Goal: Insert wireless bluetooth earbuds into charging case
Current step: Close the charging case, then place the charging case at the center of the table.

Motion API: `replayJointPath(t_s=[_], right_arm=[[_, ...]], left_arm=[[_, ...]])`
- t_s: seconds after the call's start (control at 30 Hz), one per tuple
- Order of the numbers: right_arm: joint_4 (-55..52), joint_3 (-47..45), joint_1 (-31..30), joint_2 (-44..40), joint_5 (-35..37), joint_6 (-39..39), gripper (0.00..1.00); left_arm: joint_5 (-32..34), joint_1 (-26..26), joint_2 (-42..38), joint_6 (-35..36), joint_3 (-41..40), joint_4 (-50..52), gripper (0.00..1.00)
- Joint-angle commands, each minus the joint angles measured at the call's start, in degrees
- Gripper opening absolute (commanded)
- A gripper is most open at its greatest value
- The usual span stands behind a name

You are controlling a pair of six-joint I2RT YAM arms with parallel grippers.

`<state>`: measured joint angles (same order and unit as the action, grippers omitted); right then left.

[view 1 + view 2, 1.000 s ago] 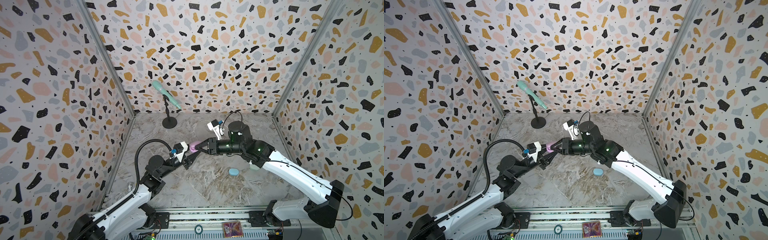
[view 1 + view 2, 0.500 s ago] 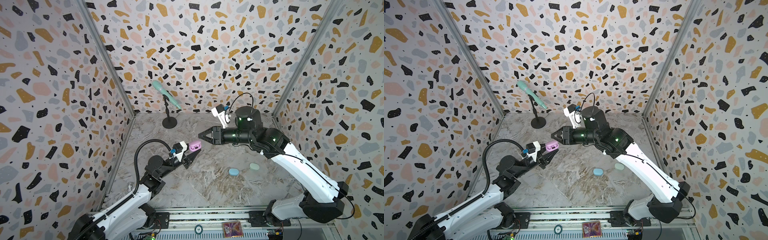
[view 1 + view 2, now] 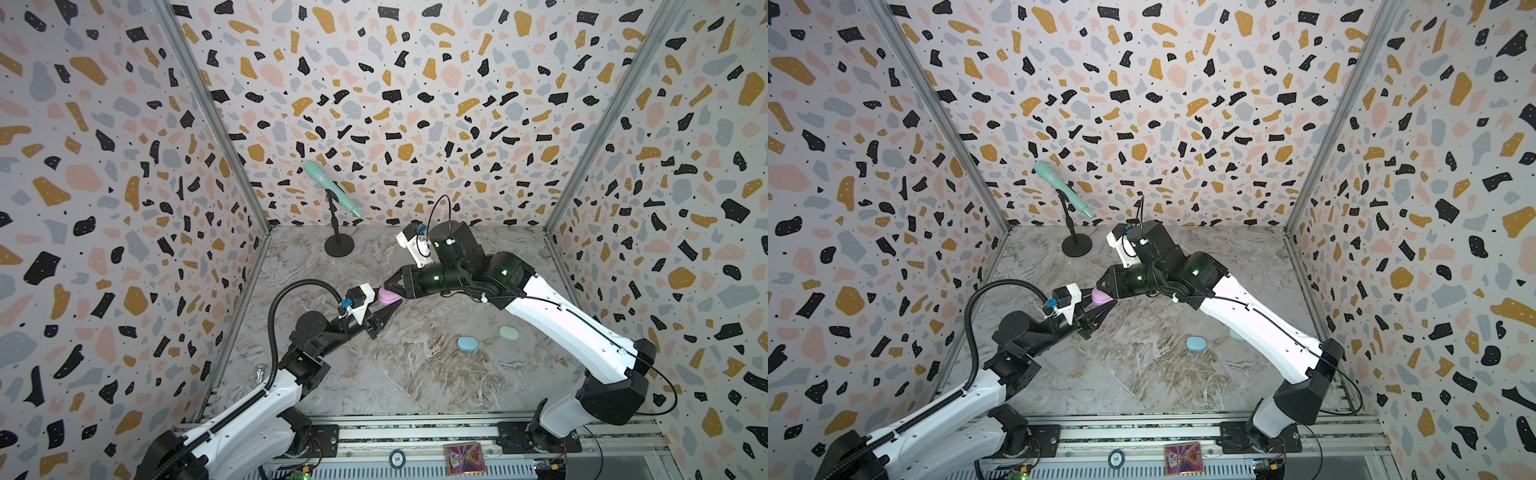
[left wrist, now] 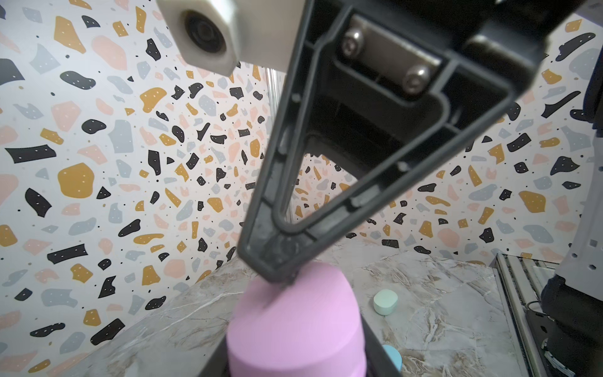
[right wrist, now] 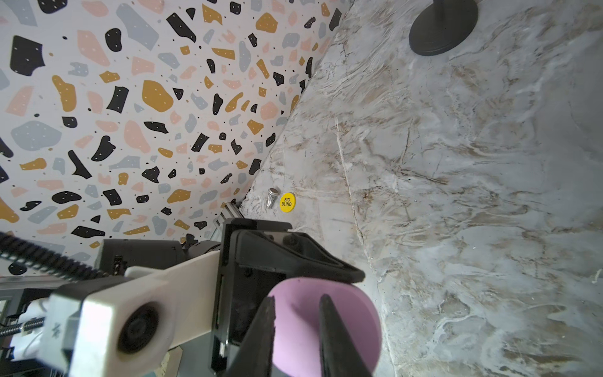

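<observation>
Half a second back the right gripper point(image 3: 390, 288) stood raised and clear. Now it has swung down to the pink charging case point(image 3: 387, 296) with its jaws drawn closer. In both top views the left gripper point(image 3: 384, 308) is clamped on that case and holds it up off the marble table point(image 3: 415, 374). The right fingertips meet the case's upper face from the far side, so the two tools point nose to nose. The blue case point(image 3: 467, 343) and mint case point(image 3: 508, 332) lie on the table well apart from this, under the right arm. The left wrist view shows the tip of a right finger point(image 4: 277, 258) touching the flat lid face of the pink case, which looks closed along its seam. In the right wrist view the two right fingers point(image 5: 270, 313) stand a narrow gap apart over the lid, with pink showing between them and no bud that I can make out. No earbuds show in any view, and whether they sit inside the case cannot be told. The coming move likely turns on the right gripper pressing squarely into that lid face, toward the left gripper's hold.
</observation>
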<state>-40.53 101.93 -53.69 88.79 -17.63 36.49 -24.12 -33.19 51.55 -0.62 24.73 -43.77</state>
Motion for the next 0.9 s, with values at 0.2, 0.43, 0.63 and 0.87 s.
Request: replayJointPath(t_s=[0.2,0.43,0.63,0.87], right_arm=[[-10.35,3.68,-1.58,0.60,6.92,-2.88,0.35],[-12.33,7.89,-1.39,2.29,8.19,-2.79,0.59],[-18.73,15.47,-1.93,7.97,6.90,-6.21,0.74],[-24.40,19.94,-2.94,11.73,6.89,-8.54,0.81]], left_arm=[[-0.44,-0.12,0.03,-0.49,0.28,-5.62,0.01],[-1.06,-0.12,-0.03,1.49,0.93,-1.42,0.01],[-2.04,-0.14,-0.13,2.60,1.54,1.30,0.01],[-2.12,-0.12,-0.60,2.82,1.72,1.68,0.01]])
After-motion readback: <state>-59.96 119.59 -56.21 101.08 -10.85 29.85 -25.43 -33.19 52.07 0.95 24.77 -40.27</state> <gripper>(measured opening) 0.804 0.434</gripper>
